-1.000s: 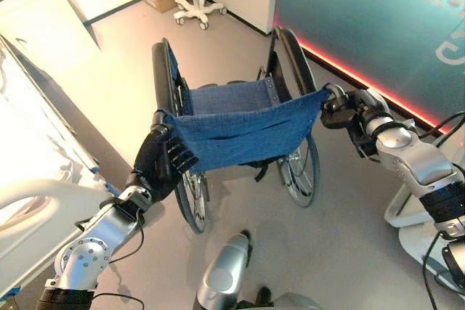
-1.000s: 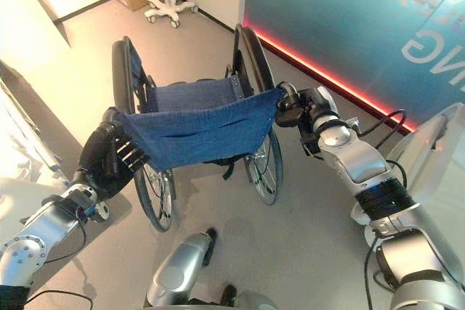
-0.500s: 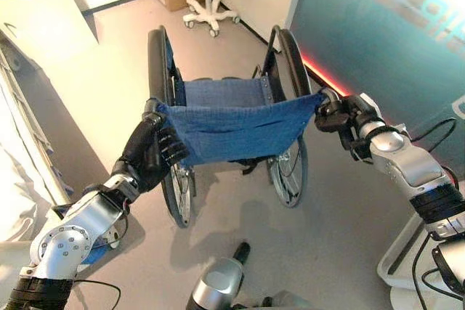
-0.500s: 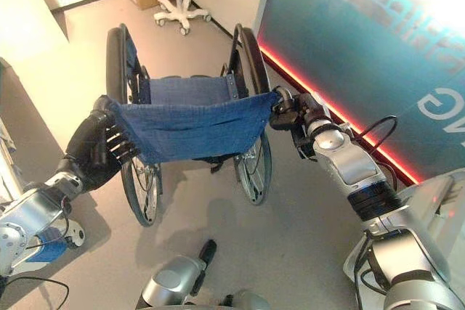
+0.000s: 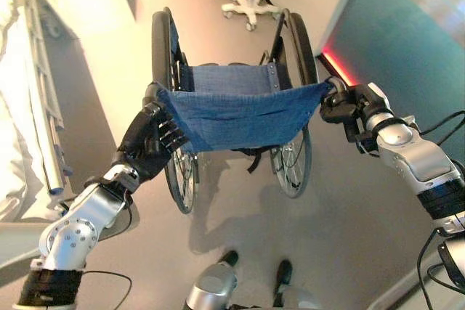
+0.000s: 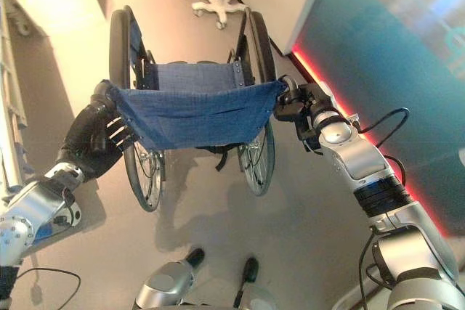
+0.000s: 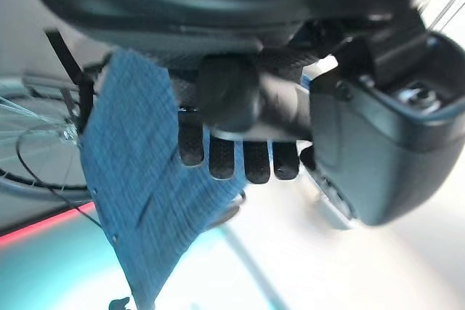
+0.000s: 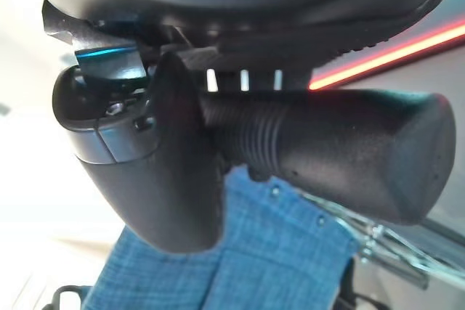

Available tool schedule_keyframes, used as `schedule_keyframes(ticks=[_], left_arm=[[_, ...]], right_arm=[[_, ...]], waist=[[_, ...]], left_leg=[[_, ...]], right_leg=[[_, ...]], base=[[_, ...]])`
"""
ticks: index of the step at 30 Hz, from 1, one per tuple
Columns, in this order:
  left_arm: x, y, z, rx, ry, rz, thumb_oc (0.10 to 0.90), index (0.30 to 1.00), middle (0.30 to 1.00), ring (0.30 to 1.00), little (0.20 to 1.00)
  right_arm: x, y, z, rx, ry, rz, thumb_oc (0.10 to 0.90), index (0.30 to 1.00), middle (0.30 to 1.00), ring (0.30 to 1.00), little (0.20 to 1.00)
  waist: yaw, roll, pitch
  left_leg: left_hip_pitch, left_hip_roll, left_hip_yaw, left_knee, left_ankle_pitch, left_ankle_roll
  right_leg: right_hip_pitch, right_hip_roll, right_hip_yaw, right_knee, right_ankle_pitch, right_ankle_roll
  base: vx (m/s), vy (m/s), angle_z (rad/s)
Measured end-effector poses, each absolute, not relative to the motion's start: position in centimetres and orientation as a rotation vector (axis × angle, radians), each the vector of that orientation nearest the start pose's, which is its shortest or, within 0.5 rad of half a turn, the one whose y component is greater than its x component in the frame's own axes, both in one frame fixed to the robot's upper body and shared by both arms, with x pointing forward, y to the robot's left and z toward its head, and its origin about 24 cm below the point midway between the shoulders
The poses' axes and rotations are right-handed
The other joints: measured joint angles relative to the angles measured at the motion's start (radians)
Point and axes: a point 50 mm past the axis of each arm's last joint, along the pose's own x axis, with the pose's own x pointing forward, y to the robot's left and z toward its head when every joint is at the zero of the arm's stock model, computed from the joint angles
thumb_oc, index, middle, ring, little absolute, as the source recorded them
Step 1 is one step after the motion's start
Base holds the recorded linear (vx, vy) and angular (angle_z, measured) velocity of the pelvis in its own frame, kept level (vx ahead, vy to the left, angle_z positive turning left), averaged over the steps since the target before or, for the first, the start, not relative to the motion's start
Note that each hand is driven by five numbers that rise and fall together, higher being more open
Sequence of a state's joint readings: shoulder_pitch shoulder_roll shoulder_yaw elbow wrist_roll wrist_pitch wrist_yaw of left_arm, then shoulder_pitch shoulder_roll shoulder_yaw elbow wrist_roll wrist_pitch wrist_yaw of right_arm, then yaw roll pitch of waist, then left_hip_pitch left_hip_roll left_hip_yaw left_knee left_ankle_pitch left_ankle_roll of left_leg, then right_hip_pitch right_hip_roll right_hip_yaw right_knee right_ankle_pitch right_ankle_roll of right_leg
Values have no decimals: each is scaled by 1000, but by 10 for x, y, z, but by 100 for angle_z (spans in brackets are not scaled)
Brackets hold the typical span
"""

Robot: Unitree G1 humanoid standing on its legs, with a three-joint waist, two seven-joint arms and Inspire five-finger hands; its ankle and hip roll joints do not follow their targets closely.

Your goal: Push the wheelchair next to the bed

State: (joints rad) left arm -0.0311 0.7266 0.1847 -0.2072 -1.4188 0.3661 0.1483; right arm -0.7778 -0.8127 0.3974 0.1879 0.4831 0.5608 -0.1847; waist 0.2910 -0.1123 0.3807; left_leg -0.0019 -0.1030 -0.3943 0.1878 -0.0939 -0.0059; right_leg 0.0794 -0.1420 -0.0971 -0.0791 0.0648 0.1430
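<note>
Pushing step under way: the wheelchair (image 5: 232, 117) stands mid-floor at 12 o'clock, the bed (image 5: 29, 107) near at 9 o'clock. Left hand (image 5: 149, 143) and right hand (image 5: 341, 105) each curl round a push handle (image 8: 327, 150), arms reaching forward. Next, probably steer leftward alongside the bed.

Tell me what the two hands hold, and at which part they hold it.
Both hold the wheelchair by its push handles: the left hand grips the left handle, and the right hand grips the right handle.
</note>
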Motion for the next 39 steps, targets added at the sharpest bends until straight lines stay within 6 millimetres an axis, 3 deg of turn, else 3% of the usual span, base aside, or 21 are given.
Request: schedule_keyframes(ticks=[5,7,9,10,11,12,15,17,20,22,24,26,27,28,29,30,31,33,36,37,39], left_arm=[[247,257,134,-627,121,-94,400,300,300,300,300],[244,257,128,-634,138,-83,400,300,300,300,300],[242,259,123,-642,154,-61,400,300,300,300,300],[240,264,123,-643,149,-42,400,300,300,300,300],[240,268,125,-631,144,-24,400,300,300,300,300],[239,269,123,-637,146,-11,400,300,300,300,300],[237,272,125,-679,96,5,400,300,300,300,300],[239,267,125,-698,91,-18,400,300,300,300,300],[240,262,125,-706,82,-72,400,300,300,300,300],[239,261,124,-698,81,-94,400,300,300,300,300],[236,263,124,-683,85,-110,400,300,300,300,300],[238,267,126,-654,95,-98,400,300,300,300,300],[241,268,126,-659,101,-99,400,300,300,300,300],[245,266,124,-669,117,-94,400,300,300,300,300],[247,266,126,-657,123,-93,400,300,300,300,300],[248,267,129,-643,120,-97,400,300,300,300,300],[249,268,132,-623,122,-101,400,300,300,300,300],[249,269,133,-588,150,-97,400,300,300,300,300],[256,264,143,-544,156,-125,400,300,300,300,300],[262,258,146,-557,153,-151,400,300,300,300,300],[269,250,147,-574,163,-184,400,300,300,300,300]], right_arm=[[358,-222,190,-521,130,-56,400,300,300,300,300],[358,-220,185,-534,152,-48,400,300,300,300,300],[357,-218,184,-542,154,-35,400,300,300,300,300],[358,-213,186,-552,146,-18,400,300,300,300,300],[358,-209,185,-551,144,-5,400,300,300,300,300],[358,-209,183,-553,154,-2,400,300,300,300,300],[361,-197,189,-546,126,10,400,300,300,300,300],[361,-202,189,-546,133,-10,400,300,300,300,300],[361,-210,188,-552,130,-40,400,300,300,300,300],[358,-212,181,-535,130,-37,400,300,300,300,300],[358,-212,175,-529,138,-31,400,300,300,300,300],[358,-212,173,-528,147,-28,400,300,300,300,300],[358,-215,174,-536,149,-36,400,300,300,300,300],[359,-215,174,-538,150,-41,400,300,300,300,300],[359,-216,173,-537,154,-45,400,300,300,300,300],[359,-216,173,-535,155,-44,400,300,300,300,300],[358,-216,170,-530,164,-41,400,300,300,300,300],[357,-217,170,-530,162,-45,400,300,300,300,300],[355,-226,183,-546,125,-72,400,300,300,300,300],[354,-234,190,-548,102,-93,400,300,300,300,300],[352,-243,199,-570,76,-119,400,300,300,300,300]], waist=[[-2,1,1],[-4,13,8],[-17,39,23],[-12,27,27],[-1,-12,33],[3,-23,35],[14,-11,32],[14,-11,32],[10,23,31],[26,43,17],[55,52,-6],[55,28,-21],[45,20,-27],[31,39,-34],[25,50,-39],[32,48,-39],[23,19,-40],[7,10,-42],[-2,25,-38],[-12,60,-32],[-42,108,-24]], left_leg=[[7,66,124,-6,40,-63],[17,89,157,16,74,-91],[21,117,168,68,84,-85],[1,113,200,110,84,-86],[-35,75,229,197,78,-91],[-59,59,235,250,50,-98],[-153,67,219,305,-16,-88],[-224,65,350,232,-9,-91],[-302,74,521,113,58,-122],[-306,79,532,87,76,-112],[-296,64,507,92,91,-50],[-283,22,508,78,88,-44],[-276,-8,513,72,62,-6],[-268,-9,501,69,63,24],[-250,-4,469,60,113,85],[-239,-9,449,61,142,123],[-214,-40,420,34,147,128],[-165,-84,351,-28,177,139],[-138,-108,194,-95,215,149],[-124,-98,84,-120,233,124],[-113,-79,20,-139,231,112]], right_leg=[[44,59,-46,32,-28,-43],[30,79,-82,140,-48,-71],[-35,114,-108,228,-141,-126],[-29,135,-107,116,-135,-138],[-31,111,-131,68,15,-176],[-17,95,-157,74,-29,-195],[28,160,-172,41,-93,-205],[53,166,-237,20,-107,-211],[110,200,-382,21,-166,-202],[120,220,-409,80,-229,-192],[115,222,-405,173,-312,-175],[92,200,-363,267,-369,-171],[83,182,-345,331,-408,-140],[44,175,-335,469,-411,-113],[1,173,-303,616,-400,-57],[-34,174,-257,719,-389,-10],[-70,179,-170,813,-366,27],[-78,181,-75,798,-383,-5],[-86,168,-59,596,-439,-103],[-110,192,-40,511,-448,-120],[-146,195,3,372,-413,-110]], base=[[82,-253,55],[100,-246,35],[104,-226,23],[140,-237,31],[101,-122,30],[134,-129,30],[225,-144,12],[273,-166,36],[346,-216,28],[326,-120,-14],[433,-76,-19],[344,11,26],[327,32,63],[320,6,65],[223,-35,38],[171,-59,41],[181,-63,45],[141,-54,56],[137,-140,46],[63,-175,50],[113,-325,71]])
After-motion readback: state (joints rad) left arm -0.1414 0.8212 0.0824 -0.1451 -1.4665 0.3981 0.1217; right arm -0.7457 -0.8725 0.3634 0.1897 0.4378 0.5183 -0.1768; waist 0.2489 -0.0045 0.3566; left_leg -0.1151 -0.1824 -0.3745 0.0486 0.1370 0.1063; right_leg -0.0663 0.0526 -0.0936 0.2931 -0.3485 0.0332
